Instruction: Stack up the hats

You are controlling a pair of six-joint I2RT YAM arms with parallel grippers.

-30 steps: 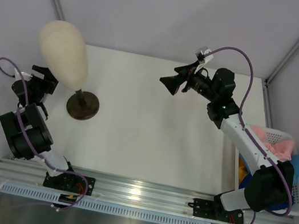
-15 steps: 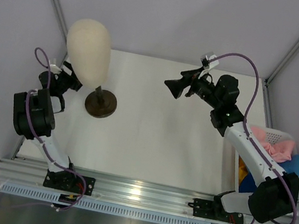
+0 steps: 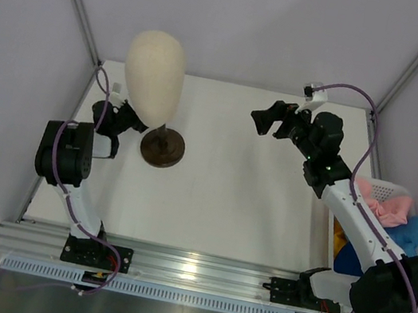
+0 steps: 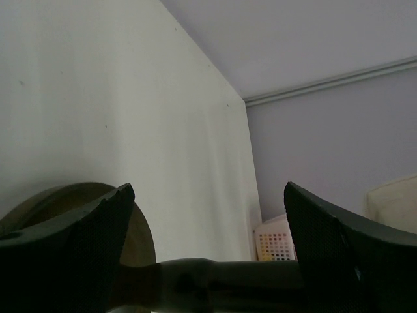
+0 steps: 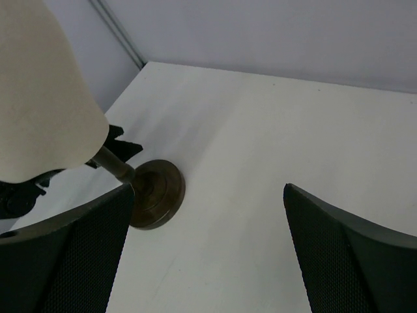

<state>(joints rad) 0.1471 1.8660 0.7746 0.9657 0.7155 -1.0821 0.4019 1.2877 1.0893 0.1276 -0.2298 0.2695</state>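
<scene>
Hats (image 3: 383, 205) bunched in the basket (image 3: 394, 188) at the bench's (image 3: 225, 200) right edge.
My left pincer (image 3: 130, 119) gapes beside the smooth cream head form's (image 3: 155, 74) brown stem (image 5: 114, 166); my right pincer (image 3: 268, 119), equally spread, hangs over open white bench, gripping nothing. Soft pink hat (image 3: 386, 208) and light blue hat (image 3: 417, 228) crumple in the white lattice basket; its sticker (image 4: 273, 246) is unreadable.

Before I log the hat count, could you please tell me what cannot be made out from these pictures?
Hats in the basket, top view: the right arm covers most; their number cannot be told.
Left gripper, top view: the head form hides its fingertips; contact with the stand unclear.
Left wrist view: head form cut off by the right edge; basket too small to see inside.
</scene>
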